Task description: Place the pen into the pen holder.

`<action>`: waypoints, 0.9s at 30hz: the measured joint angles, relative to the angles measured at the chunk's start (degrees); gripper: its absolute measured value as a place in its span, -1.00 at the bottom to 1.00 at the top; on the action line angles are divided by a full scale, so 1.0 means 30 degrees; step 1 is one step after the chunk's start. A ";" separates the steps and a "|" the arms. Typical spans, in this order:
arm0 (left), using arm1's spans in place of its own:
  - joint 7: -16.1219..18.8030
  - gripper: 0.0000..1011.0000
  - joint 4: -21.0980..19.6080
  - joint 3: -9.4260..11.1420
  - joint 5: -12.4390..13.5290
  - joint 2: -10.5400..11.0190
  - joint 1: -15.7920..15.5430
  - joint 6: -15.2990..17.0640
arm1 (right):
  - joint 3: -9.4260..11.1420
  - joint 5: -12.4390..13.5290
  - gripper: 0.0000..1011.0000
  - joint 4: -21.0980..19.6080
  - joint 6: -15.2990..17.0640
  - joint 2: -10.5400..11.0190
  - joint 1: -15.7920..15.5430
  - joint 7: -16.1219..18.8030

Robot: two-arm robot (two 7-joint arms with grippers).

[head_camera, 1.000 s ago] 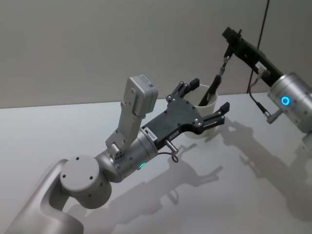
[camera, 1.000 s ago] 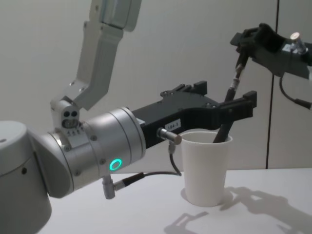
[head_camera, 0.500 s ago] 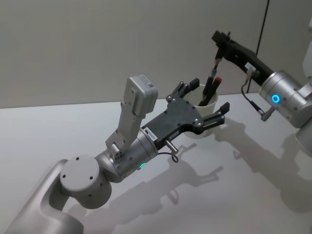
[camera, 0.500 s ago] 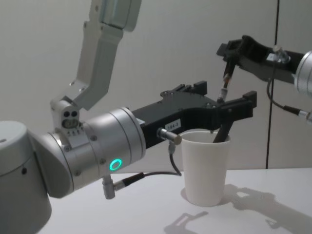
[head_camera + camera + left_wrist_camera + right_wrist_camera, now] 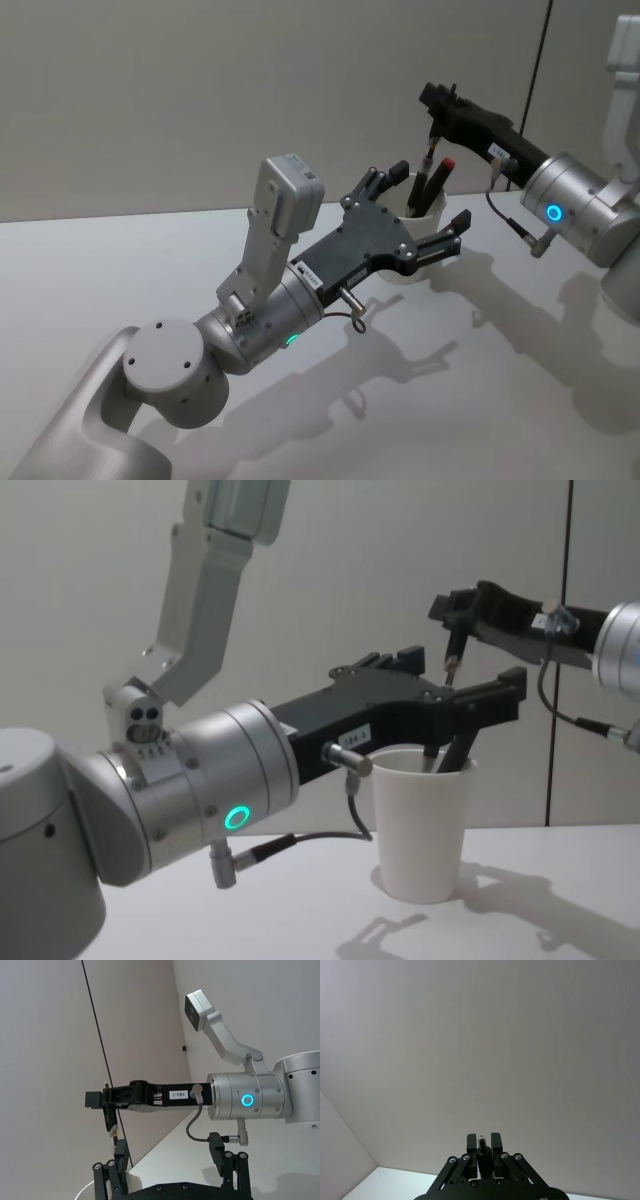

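Pen [image 5: 447,670] looks light, stiff and slick, so a pinch near its top end suits it; right end effector [image 5: 456,615] is pinching it there, tip hanging down into the pen holder [image 5: 421,825] on the worktop [image 5: 480,380] beside another pen. Left end effector [image 5: 415,215] sits spread around the cup rim, holding nothing.

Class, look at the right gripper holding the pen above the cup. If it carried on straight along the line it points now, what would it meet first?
The right gripper points sideways across the cup, above its rim. Beyond it lies the far wall; the way looks free until there, though depth is uncertain. The pen hangs down into the cup.
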 joint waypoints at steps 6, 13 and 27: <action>0.0000 0.98 0.0000 0.0001 0.0000 0.0000 0.0000 0.0000 | -0.0115 -0.0662 -0.67 0.0062 -0.0149 0.0065 0.0009 0.0179; 0.0000 0.98 0.0001 0.0001 0.0000 0.0000 0.0001 0.0000 | -0.0257 -0.1652 -0.67 0.0187 -0.0706 0.0125 0.0067 0.0464; 0.0000 0.98 0.0000 0.0000 0.0000 0.0000 0.0000 0.0000 | -0.0474 -0.3254 -0.67 0.0674 -0.1683 0.0087 0.0416 0.0929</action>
